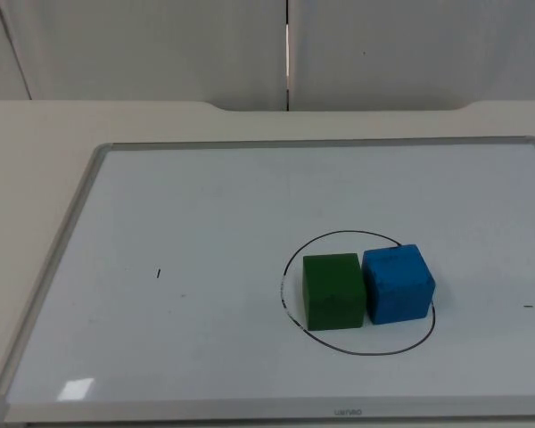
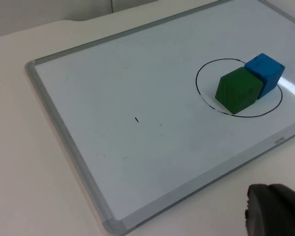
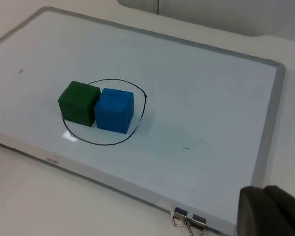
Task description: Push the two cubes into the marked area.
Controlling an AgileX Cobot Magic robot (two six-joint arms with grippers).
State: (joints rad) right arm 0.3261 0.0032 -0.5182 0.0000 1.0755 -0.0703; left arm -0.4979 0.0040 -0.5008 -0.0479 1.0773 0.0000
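A framed whiteboard (image 1: 89, 187) is laid flat on the table (image 1: 36, 134). Within the drawn black circle (image 1: 339, 235), a blue cube (image 1: 398, 283) and a green cube (image 1: 333, 291) are seated side by side, touching. The grippers are shut on both arms.

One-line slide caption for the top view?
Green cube and blue cube sit side by side inside the drawn circle on the whiteboard.

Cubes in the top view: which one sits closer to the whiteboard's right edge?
The blue cube. It stands to the right of the green cube, side by side with it inside the drawn black circle on the whiteboard.
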